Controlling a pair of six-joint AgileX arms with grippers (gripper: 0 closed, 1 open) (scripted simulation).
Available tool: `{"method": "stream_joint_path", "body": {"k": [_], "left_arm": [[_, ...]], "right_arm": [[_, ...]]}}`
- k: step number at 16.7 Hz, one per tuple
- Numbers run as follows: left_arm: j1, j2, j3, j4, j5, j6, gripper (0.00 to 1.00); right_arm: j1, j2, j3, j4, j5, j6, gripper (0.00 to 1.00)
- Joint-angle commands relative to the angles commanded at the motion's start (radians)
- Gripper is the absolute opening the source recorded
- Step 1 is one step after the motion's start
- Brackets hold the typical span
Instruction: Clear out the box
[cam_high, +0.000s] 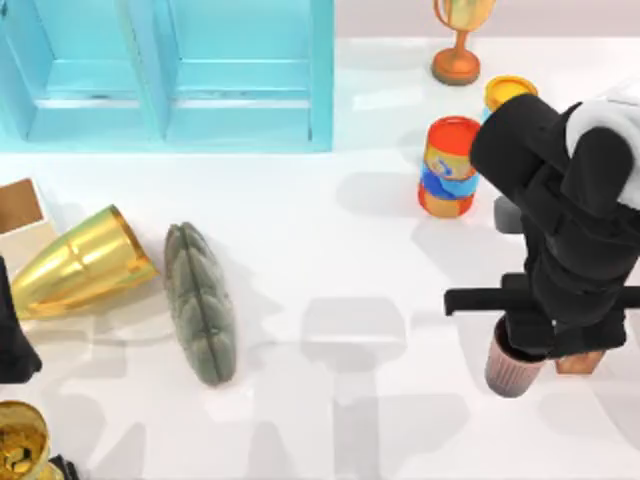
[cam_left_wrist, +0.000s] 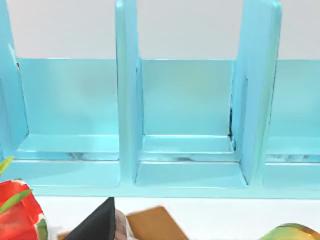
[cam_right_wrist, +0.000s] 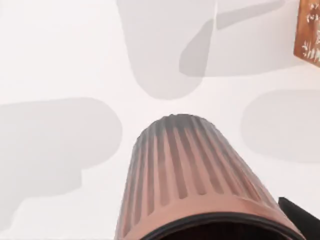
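Box (cam_high: 20, 215) sits at the far left edge of the table, just beside the narrow end of the gold cup (cam_high: 80, 265) that lies on its side, and in front of the turquoise shelf unit (cam_high: 165, 75). In the left wrist view its brown inside (cam_left_wrist: 155, 222) is close under my left gripper (cam_left_wrist: 97, 225), which is at the table's left edge; if this gripper is apart or together I cannot tell.

I judge the box light and stiff, with thin white walls that may bend if squeezed hard. It looks smooth, so it may slide on the table when pushed. The best hold is probably over one wall at the rim, one pad inside and one outside. What is inside it is mostly out of sight.

My right gripper (cam_high: 520, 345) is low at the right side of the table, directly over the ribbed pink cup (cam_high: 512, 378). Whether it is clamped on the cup I cannot tell.

Counting: one box, one gold cup, one ribbed pink cup, one grey-green ridged cushion (cam_high: 200, 302), two trophies (cam_high: 460, 45), two cans (cam_high: 450, 165), one small brown block (cam_high: 582, 363), one shelf unit.
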Motion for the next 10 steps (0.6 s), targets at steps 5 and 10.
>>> {"method": "stream_joint_path", "body": {"k": [5, 10], "left_arm": [[0.0, 0.0, 0.0, 0.0, 0.0, 0.0, 1.0], [0.0, 0.0, 0.0, 0.0, 0.0, 0.0, 1.0]], "right_arm": [[0.019, -0.021, -0.032, 0.021, 0.005, 0.027, 0.0], [0.019, 0.009, -0.078, 0.084, 0.003, 0.03, 0.0]]}}
